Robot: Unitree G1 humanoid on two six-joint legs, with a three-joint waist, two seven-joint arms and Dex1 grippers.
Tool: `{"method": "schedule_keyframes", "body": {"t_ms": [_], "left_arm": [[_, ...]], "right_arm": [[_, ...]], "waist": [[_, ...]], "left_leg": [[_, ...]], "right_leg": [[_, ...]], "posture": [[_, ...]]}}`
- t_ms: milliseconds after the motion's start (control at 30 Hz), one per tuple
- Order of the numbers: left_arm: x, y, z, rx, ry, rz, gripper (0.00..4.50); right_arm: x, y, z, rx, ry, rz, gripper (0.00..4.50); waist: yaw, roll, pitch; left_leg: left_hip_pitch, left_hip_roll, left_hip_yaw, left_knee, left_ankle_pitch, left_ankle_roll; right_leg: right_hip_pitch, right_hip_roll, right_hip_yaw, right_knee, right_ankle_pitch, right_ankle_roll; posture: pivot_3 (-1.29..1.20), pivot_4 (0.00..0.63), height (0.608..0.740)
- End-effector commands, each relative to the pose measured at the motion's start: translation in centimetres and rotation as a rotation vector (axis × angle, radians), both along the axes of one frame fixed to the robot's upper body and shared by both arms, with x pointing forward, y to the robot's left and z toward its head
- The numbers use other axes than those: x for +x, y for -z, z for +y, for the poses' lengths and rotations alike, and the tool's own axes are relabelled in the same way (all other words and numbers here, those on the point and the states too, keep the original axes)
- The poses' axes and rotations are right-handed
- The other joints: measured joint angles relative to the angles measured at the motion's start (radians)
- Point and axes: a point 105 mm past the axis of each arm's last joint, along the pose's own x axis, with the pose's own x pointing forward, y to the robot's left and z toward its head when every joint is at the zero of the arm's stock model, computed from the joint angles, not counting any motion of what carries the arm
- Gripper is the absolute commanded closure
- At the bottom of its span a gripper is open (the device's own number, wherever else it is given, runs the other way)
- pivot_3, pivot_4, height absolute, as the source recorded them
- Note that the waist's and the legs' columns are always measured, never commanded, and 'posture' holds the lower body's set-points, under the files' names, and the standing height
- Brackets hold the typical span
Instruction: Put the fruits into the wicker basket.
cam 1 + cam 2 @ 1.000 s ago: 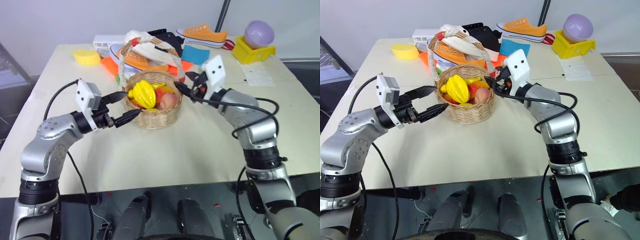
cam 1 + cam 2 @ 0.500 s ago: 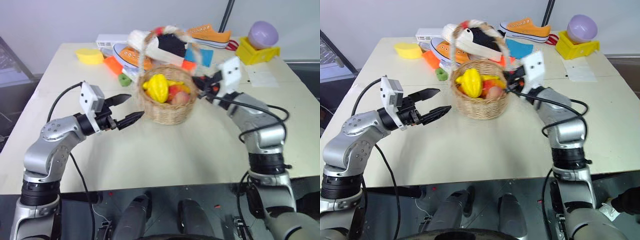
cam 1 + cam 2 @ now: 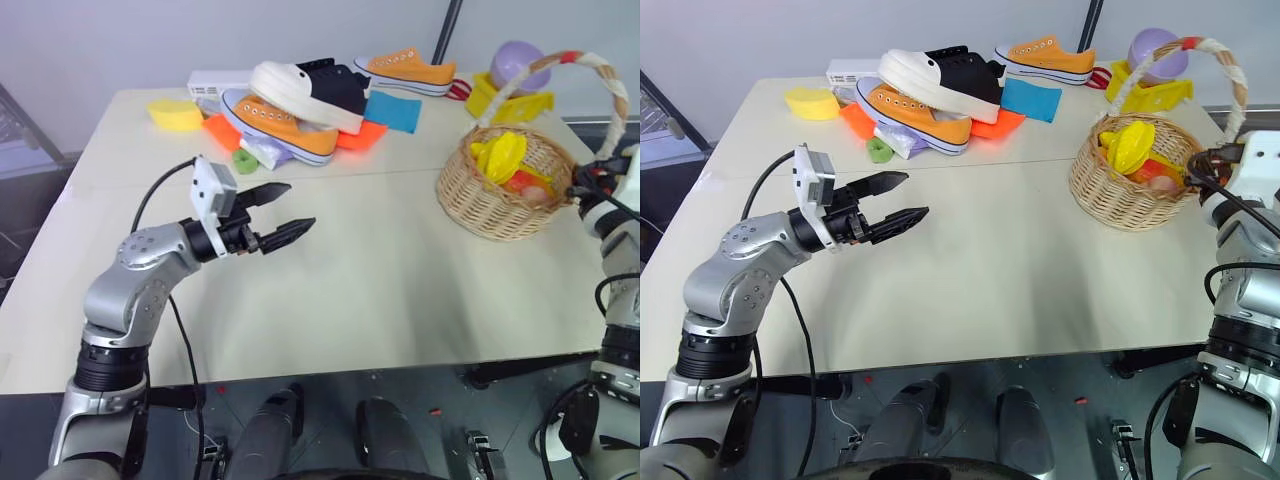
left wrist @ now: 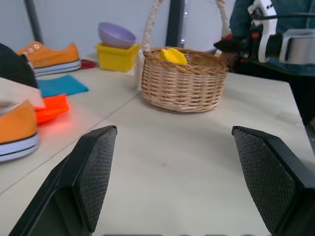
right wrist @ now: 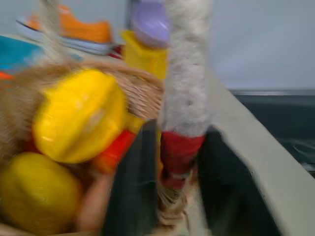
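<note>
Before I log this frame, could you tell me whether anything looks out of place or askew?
Yes: the wicker basket sits near the table's right edge, its handle between the right gripper's fingers, and a white-soled shoe lies stacked crookedly on an orange sneaker.

A cream table [image 3: 330, 290] carries everything. At its right edge sits the wicker basket [image 3: 490, 200]. Along the far side lie a yellow sponge [image 3: 173, 113] at left, then orange sneakers [image 3: 275, 122] stacked with a black shoe [image 3: 310, 88], a blue cloth [image 3: 392, 110], another orange sneaker [image 3: 405, 70], a yellow box [image 3: 520, 103] and a paper sheet [image 3: 1155, 140] far right. A small green thing [image 3: 246, 161] lies near the shoes.
</note>
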Motion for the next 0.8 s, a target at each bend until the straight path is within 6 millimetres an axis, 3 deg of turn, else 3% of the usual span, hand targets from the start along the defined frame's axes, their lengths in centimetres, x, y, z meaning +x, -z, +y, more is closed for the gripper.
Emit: {"method": "schedule_keyframes", "body": {"t_ms": [33,67,167,300,433,500,567,667,800], "left_arm": [[-0.1,-0.7,0.1,-0.002,-0.014,-0.043,0.47],[0.0,-0.6,0.4,-0.002,-0.028,-0.040,0.47],[0.5,0.3,1.7,0.002,-0.099,-0.011,0.47],[0.9,3.4,4.7,0.058,-0.232,0.064,0.47],[1.1,4.6,6.2,0.073,-0.296,0.088,0.47],[1.0,7.4,9.7,0.123,-0.453,0.129,0.47],[0.5,8.9,12.2,0.126,-0.564,0.146,0.47],[-0.1,9.8,13.4,0.110,-0.627,0.152,0.47],[-1.1,10.5,13.9,0.103,-0.648,0.165,0.47]], "right_arm": [[-1.2,-3.1,0.0,-0.077,0.001,-0.098,1.10],[-1.5,-3.1,0.2,-0.086,-0.019,-0.097,0.64],[-3.1,-2.2,0.9,-0.113,-0.088,-0.070,0.64],[-5.8,0.1,3.1,-0.133,-0.266,-0.009,0.64],[-6.8,0.9,4.5,-0.115,-0.369,0.011,0.64],[-7.2,3.2,9.5,-0.115,-0.596,0.078,0.64],[-7.2,4.5,13.1,-0.076,-0.741,0.093,0.64],[-6.8,5.4,15.8,-0.032,-0.838,0.095,0.64],[-5.6,6.3,17.2,-0.019,-0.877,0.099,0.64]], "waist": [[0.000,0.000,0.000],[0.002,0.000,0.000],[0.006,0.000,0.000],[0.007,0.000,0.000],[0.002,0.001,0.000],[0.001,0.002,-0.002],[-0.007,0.002,-0.003],[0.000,0.003,-0.002],[0.012,0.003,-0.002]], "left_leg": [[0.000,0.000,0.000,0.000,0.000,0.000],[0.000,0.000,0.000,0.000,0.000,0.000],[0.000,0.000,0.000,0.000,0.000,0.000],[0.000,0.000,0.000,0.001,-0.001,0.001],[0.001,0.001,0.000,0.001,-0.001,0.001],[0.001,0.001,0.000,0.001,-0.003,-0.001],[0.005,0.004,0.001,-0.001,-0.004,0.000],[0.006,0.005,0.001,-0.001,-0.006,-0.001],[0.005,0.004,0.001,0.001,-0.007,-0.001]], "right_leg": [[0.000,0.000,0.000,0.000,0.001,0.002],[0.000,0.000,0.000,0.000,0.001,0.002],[0.000,0.001,0.000,0.000,0.001,0.002],[0.002,-0.001,0.000,-0.001,-0.001,-0.001],[0.002,-0.001,0.000,-0.002,-0.001,-0.002],[0.002,-0.001,0.000,-0.002,-0.001,-0.002],[0.005,-0.001,0.001,-0.005,-0.001,-0.002],[0.006,0.000,0.001,-0.004,-0.002,-0.003],[0.006,-0.003,0.000,-0.009,-0.002,-0.003]], "posture": [[0.00,0.150,0.740],[0.00,0.150,0.740],[0.00,0.150,0.740],[0.00,0.150,0.740],[0.00,0.150,0.740],[0.00,0.150,0.740],[0.00,0.150,0.740],[0.00,0.150,0.740],[0.00,0.150,0.740]]}}
